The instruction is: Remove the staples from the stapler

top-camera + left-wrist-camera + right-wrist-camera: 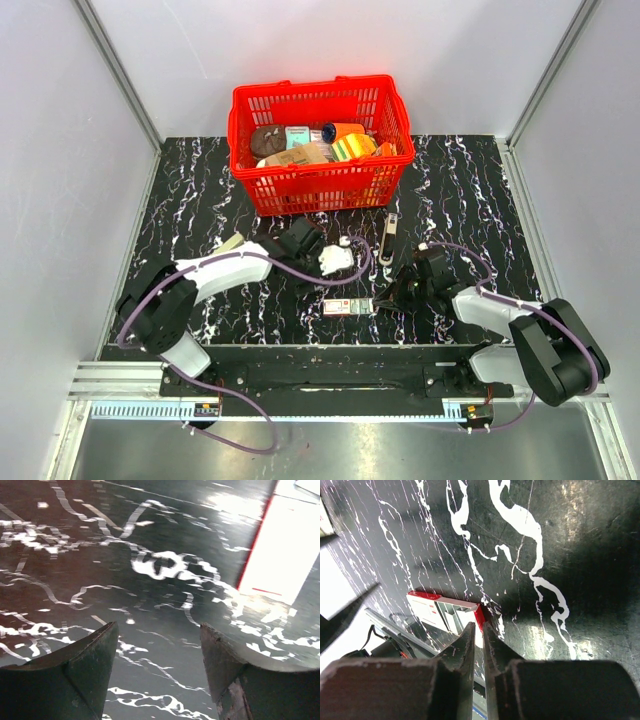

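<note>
- Stapler (387, 238) is seen lying flat on table (470, 200), just in front of red basket (300, 190).
- Right gripper (479, 626) is seen apart from stapler, nearer arm bases.
- Its jaws are nearly closed, tips at red end of small box (442, 611); pinch cannot be told.
- Left gripper (159, 626) is spread wide, nothing held; stapler is seen off to its right.

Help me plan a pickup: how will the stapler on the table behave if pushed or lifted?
The stapler looks slim and rigid, so it should lift without flexing. Lying flat on the glossy table, it would probably slide or spin rather than roll if pushed off-centre.
</note>
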Controlling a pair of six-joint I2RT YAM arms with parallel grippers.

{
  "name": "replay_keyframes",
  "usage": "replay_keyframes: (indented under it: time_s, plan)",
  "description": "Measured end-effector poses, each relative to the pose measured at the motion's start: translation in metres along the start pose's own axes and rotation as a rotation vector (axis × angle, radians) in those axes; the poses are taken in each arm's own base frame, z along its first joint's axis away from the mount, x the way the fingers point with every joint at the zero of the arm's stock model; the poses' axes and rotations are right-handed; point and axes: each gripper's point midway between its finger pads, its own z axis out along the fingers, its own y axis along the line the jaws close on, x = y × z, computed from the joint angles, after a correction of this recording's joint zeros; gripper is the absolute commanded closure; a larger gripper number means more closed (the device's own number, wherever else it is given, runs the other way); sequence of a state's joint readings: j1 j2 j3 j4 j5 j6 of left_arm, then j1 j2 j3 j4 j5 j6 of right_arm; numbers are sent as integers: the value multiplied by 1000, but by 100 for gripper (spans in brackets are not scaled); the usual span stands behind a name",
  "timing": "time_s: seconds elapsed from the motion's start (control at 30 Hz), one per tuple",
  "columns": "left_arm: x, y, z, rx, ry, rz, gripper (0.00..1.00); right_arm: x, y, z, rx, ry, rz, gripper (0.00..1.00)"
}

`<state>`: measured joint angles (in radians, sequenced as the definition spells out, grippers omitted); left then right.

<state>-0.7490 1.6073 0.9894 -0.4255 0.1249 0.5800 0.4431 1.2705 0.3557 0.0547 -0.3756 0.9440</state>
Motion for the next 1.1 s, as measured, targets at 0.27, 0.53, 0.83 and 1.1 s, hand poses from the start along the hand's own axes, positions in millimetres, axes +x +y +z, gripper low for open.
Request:
replay_keyframes:
  time_s: [0.27,0.53,0.83,1.1]
  plan:
    - [11,-54,7,116,22,101,29,1,1,0,-3,2,6,85]
    - [8,-57,17,117,18,119,30,1,4,2,-13,2,12,85]
    - [-5,-60,24,116,0,145,30,1,9,5,-33,4,21,85]
    - [-7,-60,25,113,0,145,30,2,11,-3,-32,-6,7,79]
